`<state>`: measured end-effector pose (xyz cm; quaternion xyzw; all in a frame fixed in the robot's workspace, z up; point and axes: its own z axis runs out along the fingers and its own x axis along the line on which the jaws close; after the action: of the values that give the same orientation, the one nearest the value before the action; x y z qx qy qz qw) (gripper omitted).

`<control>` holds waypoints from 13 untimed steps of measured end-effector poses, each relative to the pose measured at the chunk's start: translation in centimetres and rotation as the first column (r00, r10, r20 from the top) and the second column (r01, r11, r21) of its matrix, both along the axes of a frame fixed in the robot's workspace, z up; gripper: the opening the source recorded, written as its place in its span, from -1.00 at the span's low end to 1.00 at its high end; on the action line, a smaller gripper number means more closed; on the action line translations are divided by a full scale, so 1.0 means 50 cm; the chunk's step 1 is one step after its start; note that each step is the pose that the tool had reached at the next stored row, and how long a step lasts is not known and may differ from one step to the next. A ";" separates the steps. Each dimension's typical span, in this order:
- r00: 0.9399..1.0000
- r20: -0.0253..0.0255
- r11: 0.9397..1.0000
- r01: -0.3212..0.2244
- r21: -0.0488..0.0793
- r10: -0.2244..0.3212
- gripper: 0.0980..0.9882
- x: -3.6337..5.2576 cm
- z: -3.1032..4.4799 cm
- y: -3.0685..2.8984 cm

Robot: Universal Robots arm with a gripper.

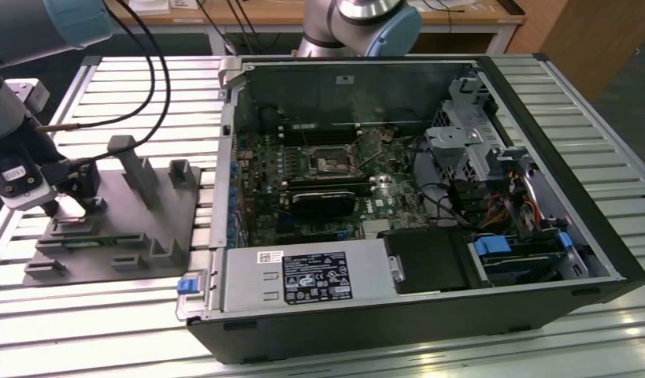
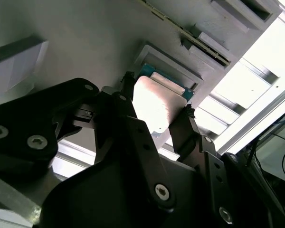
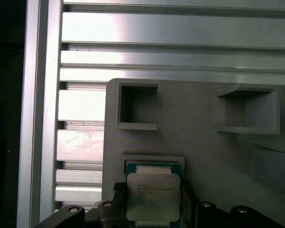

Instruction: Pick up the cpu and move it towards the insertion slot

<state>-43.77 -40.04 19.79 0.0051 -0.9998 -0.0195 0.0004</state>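
Noted the gripper low over the grey fixture plate, at 9 o'clock of the open computer case in the exterior view.

Clenched on the cpu: in both wrist views, dark fingers pressed against two opposite edges, metal top facing the cameras and left uncovered. Judged a side pinch, chosen to spare the flat faces and hold the chip level and square.

Held just by the shallow square grey pocket. Appears slightly clear of it, though cannot tell whether an edge is touching. Pocket likely there to present the chip at a known spot and angle.

Found the insertion slot on the board inside the case, roughly 3 o'clock from the gripper, well apart, with the case wall between. Frame shiny, centre dark, seemingly unoccupied.

Judged the pick made or nearly so; carry toward the socket not yet under way.

Slatted aluminium table under both fixture and case.
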 end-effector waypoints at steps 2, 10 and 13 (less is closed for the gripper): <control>1.000 0.000 1.000 0.000 0.001 0.000 0.00 0.000 0.003 0.000; 1.000 0.000 1.000 0.000 0.003 0.000 0.00 0.000 0.014 0.000; 1.000 0.000 1.000 0.000 0.004 0.000 0.00 0.000 0.017 0.000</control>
<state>-43.77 -40.04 20.63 0.0051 -0.9998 -0.0215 0.0003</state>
